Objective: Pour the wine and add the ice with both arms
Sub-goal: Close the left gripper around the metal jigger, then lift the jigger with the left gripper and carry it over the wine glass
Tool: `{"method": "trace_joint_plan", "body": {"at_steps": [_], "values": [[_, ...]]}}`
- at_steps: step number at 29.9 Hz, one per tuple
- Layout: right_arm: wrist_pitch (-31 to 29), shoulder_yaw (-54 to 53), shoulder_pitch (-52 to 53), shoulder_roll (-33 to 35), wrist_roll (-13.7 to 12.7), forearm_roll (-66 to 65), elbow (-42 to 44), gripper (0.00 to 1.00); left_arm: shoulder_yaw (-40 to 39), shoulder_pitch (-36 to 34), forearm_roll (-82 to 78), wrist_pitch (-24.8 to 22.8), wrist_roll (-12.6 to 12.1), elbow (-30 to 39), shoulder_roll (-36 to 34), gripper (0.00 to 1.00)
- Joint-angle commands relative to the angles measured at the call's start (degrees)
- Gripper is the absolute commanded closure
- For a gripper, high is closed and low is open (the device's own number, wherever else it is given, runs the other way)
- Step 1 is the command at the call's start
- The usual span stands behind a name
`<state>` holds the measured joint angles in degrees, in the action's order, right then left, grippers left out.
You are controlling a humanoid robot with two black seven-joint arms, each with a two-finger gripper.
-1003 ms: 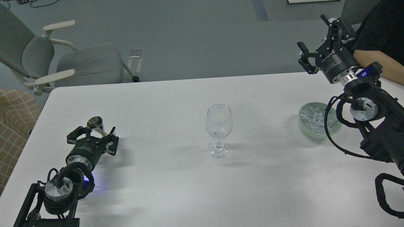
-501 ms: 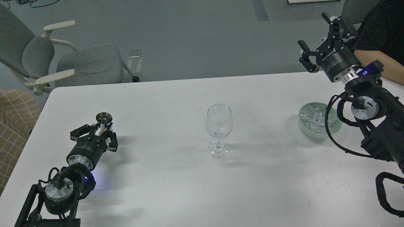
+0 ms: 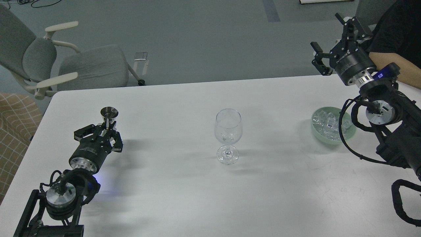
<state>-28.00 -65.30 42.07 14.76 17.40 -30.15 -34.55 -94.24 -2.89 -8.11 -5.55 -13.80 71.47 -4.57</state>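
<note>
the left gripper (image 3: 106, 130) is near the left edge of the white table (image 3: 184, 197), about halfway between the far and the near edge. its fingers (image 3: 86, 130) are closed around the narrow waist of a steel jigger (image 3: 109, 116), which stands upright above them with its open cup on top. if there is wine inside the jigger, i cannot tell, because the liquid does not show from here. the left arm (image 3: 65, 184) comes up from the near left corner of the tabletop, with a silver round cap on its joint and a small blue light beside it.

the right gripper (image 3: 332, 42) is in the air beyond the far edge, close to the far right corner. its fingers (image 3: 318, 58) are spread wide apart and nothing is between them. the right arm (image 3: 388, 125) runs back along the right edge of the table, with black cables hanging from it.

a clear stemmed glass (image 3: 228, 135) stands upright in the middle of the table, well apart from both grippers. it looks empty.

a pale green bowl (image 3: 349, 135) sits near the right edge, just beside the right arm, and a cable crosses in front of it. the ice (image 3: 325, 123) lies inside this bowl as a heap of small clear lumps.

beyond the far left corner, on the floor, there is a grey office chair (image 3: 65, 62). a person's bare forearm (image 3: 394, 67) rests at the far right corner, behind the right arm.
</note>
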Motion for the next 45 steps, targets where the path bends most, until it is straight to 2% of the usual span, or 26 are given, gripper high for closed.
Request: {"method": "trace_joint_plan", "body": {"at_steps": [1,6,11,20,36,41,45], "values": [[0.00,-0.01,0.03,-0.08,0.00,0.00,0.01,0.00,0.46,-0.45,0.02,0.80,-0.35,3.93,-0.35,1.00],[0.00,-0.01,-0.15,0.01,0.00,0.00,0.01,0.00,0.55,-0.36,-0.07,2.82,-1.05,8.86,-1.23,1.00],[0.00,-0.01,-0.15,0.01,0.00,0.00,0.01,0.00,0.81,-0.36,-0.24,8.00,-4.12,14.31,-0.70,1.00],[0.00,-0.01,-0.41,0.01,0.00,0.00,0.01,0.00,9.15,-0.01,-0.24,15.64,-5.36,21.51,-0.79,1.00],[0.00,0.08,-0.58,0.27,0.00,0.09,-0.08,0.00,17.16,-4.76,-0.77,23.39,-5.62,26.18,-0.97,1.00],[0.00,0.00,-0.58,0.45,-0.09,0.09,-0.08,0.00,18.83,-5.11,-2.44,25.84,-7.81,28.72,-0.79,1.00],[0.00,0.08,-0.58,0.53,0.00,0.09,-0.08,0.00,19.19,-5.11,-2.53,26.29,-8.08,29.43,-0.53,1.00]]}}
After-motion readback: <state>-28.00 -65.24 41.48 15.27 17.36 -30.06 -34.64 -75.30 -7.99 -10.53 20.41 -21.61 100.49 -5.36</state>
